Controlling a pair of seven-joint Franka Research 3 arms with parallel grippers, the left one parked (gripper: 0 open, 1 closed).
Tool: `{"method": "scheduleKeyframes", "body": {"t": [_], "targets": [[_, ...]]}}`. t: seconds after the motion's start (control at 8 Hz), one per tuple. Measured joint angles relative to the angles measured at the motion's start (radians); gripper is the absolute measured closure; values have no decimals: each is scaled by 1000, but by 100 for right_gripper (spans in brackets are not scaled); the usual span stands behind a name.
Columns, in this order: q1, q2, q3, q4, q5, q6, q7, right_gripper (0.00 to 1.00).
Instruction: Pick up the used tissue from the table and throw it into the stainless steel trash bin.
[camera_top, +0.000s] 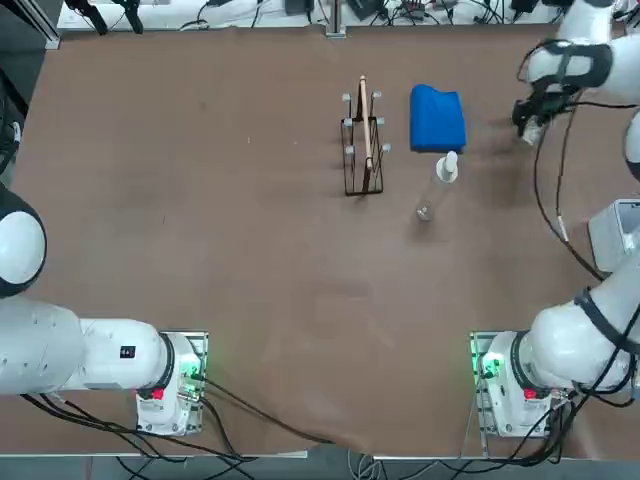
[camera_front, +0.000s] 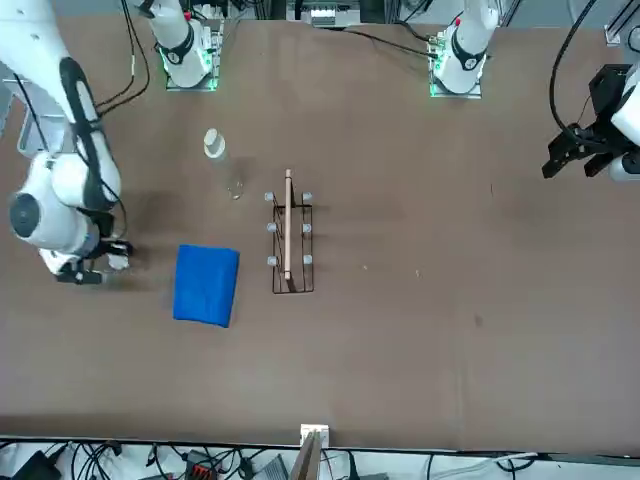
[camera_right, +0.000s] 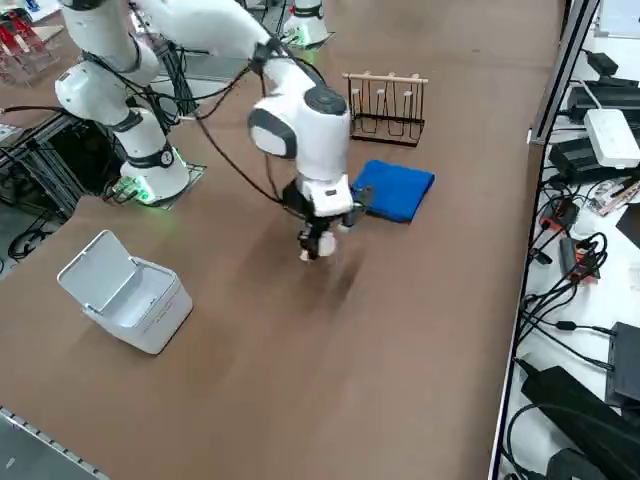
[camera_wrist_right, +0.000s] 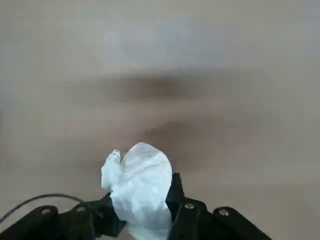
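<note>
Pinched between the closed fingers of the right gripper (camera_wrist_right: 142, 220), the used tissue (camera_wrist_right: 140, 187) is seen as a crumpled, lumpy white wad held above the table (camera_wrist_right: 210, 75). Bare brown tabletop is left open all around it. The stainless steel trash bin (camera_right: 125, 290) is seen well apart, lid up, near the table's right edge, while the bent right arm is reached out beside the blue cloth (camera_right: 395, 190).

trash bin (camera_top: 622, 232) cut off (top view)

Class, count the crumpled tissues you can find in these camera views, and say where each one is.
1. The used tissue is pinched in the right gripper, above the table beside the blue cloth. No others show, though one could be hidden.
</note>
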Motion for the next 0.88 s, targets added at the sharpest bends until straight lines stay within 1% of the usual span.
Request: {"method": "scheduleKeyframes", "body": {"t": [0.12,0.25,0.38,0.62,0.75,0.88], "targets": [[-58,-59,-1,-8,-6,-102,-26,71],[-128,-108,-3,-20,-9,-178,-86,76],[-211,-139,-4,-33,-11,-222,-178,78],[-382,-162,-6,-54,-14,-259,-375,78],[-454,-162,-7,-65,-32,-262,-450,78],[-510,-163,-7,-74,-61,-262,-498,78]]}}
